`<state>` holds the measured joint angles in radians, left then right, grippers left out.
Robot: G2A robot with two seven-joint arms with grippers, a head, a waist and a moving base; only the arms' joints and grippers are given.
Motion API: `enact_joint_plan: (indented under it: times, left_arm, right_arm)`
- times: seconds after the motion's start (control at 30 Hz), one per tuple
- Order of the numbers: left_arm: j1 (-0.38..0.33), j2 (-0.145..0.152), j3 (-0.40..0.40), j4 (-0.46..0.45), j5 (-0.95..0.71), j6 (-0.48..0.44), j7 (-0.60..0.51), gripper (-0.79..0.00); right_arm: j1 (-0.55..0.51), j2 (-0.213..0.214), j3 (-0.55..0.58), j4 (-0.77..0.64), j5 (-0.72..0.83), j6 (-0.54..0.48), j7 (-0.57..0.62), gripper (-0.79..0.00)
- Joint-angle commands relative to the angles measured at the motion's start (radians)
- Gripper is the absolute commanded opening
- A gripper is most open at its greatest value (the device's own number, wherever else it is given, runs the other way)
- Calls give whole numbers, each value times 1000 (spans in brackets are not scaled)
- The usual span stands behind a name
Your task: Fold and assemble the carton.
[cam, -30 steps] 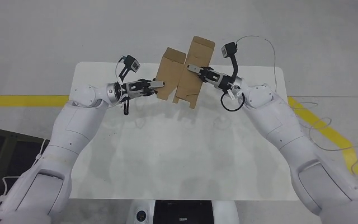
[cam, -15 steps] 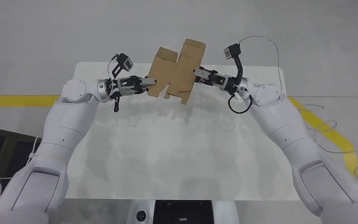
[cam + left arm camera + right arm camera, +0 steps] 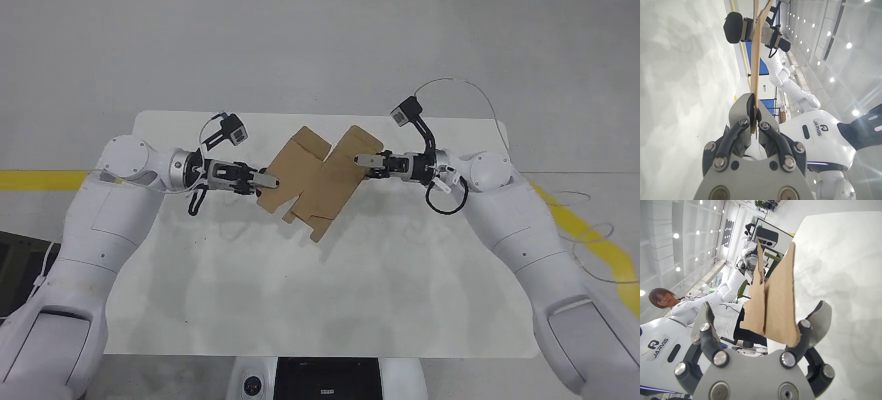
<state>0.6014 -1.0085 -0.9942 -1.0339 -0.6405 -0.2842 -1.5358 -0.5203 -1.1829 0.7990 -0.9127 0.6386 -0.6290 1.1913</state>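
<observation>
Carton (image 3: 318, 182) edge clamped in left end effector (image 3: 270, 183).

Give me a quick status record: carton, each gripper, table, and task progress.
carton: flat brown cardboard, flaps loose, not yet formed into a box
position: held up between the two arms, over the far half of the table
left gripper: shut on one edge of the carton
right gripper: open; the carton's opposite edge sits between its fingers, unclamped
table: white, bare in front of the arms
task progress: no fold made yet
</observation>
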Motion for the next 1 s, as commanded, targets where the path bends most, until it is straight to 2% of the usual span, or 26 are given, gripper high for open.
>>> enact_joint_plan:
  times: [0.0,0.3,0.53,0.73,0.97]
  left_arm:
    - [4,14,10,-17,-10,0,0,-785]
    - [5,57,36,-36,-62,0,0,-785]
    - [11,82,76,-61,-94,0,0,-785]
    - [5,95,105,-64,-113,0,0,-785]
    - [-11,101,127,-54,-113,0,0,-785]
  right_arm:
    - [-11,9,5,-19,5,16,16,0]
    - [-39,34,20,-36,-9,24,24,0]
    - [-37,30,0,-34,-8,12,11,0]
    - [-25,23,-23,-46,18,26,26,-397]
    - [-20,21,-40,-49,37,37,37,-462]
